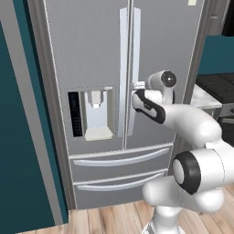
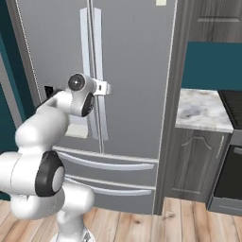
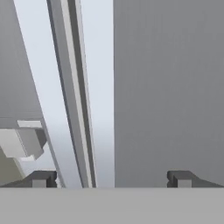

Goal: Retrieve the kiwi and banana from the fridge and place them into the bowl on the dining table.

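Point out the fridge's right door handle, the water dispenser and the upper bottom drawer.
right door handle (image 1: 135, 45), left base view, upper stretch of the pale bar.
water dispenser (image 1: 97, 114), left base view, recessed alcove.
upper bottom drawer (image 2: 108, 165), right base view, curved handle.

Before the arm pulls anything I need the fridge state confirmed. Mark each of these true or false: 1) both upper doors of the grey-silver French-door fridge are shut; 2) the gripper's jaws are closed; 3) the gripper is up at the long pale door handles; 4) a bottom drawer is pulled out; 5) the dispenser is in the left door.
1) True: both upper doors of the grey-silver French-door fridge are shut, and no white interior shows.
2) False: the two-finger gripper is open, its jaws wide apart.
3) True: it sits at the long pale handles, by the centre seam.
4) False: both bottom drawers are flush and closed.
5) True: the dispenser is set in the left door.
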Controlling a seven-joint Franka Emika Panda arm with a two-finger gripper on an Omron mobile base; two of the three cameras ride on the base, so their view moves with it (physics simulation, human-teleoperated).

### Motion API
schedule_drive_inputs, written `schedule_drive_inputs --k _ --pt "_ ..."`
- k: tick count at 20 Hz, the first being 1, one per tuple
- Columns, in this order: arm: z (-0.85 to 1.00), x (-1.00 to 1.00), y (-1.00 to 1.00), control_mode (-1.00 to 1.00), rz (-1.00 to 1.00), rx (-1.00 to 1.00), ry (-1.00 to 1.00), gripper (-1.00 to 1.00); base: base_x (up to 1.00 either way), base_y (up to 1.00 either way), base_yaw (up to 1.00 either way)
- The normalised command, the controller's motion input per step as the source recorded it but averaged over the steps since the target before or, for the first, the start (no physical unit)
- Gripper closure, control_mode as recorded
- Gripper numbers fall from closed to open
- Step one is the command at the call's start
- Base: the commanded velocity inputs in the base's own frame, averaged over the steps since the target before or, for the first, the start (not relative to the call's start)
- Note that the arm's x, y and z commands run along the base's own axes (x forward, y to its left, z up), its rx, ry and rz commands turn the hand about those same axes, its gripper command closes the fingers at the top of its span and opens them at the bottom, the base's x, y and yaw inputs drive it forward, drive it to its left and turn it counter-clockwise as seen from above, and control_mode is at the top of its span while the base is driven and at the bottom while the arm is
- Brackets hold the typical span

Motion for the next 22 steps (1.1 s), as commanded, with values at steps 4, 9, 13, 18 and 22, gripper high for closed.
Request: schedule_drive_inputs --k 4,9,13,18,22 --pt "0.0 0.24 0.0 -1.0 0.0 0.0 0.0 -1.0 0.0 0.0 0.0" --pt "0.0 0.4 0.0 -1.0 0.0 0.0 0.05 -1.0 0.0 0.0 0.0" --pt "0.0 0.55 0.0 -1.0 0.0 0.0 0.07 -1.0 0.0 0.0 0.0" --pt "-0.03 0.63 0.0 -1.0 0.0 0.0 0.04 -1.0 0.0 0.0 0.0" --pt "-0.17 0.67 0.0 -1.0 0.0 0.0 0.0 -1.0 0.0 0.0 0.0"
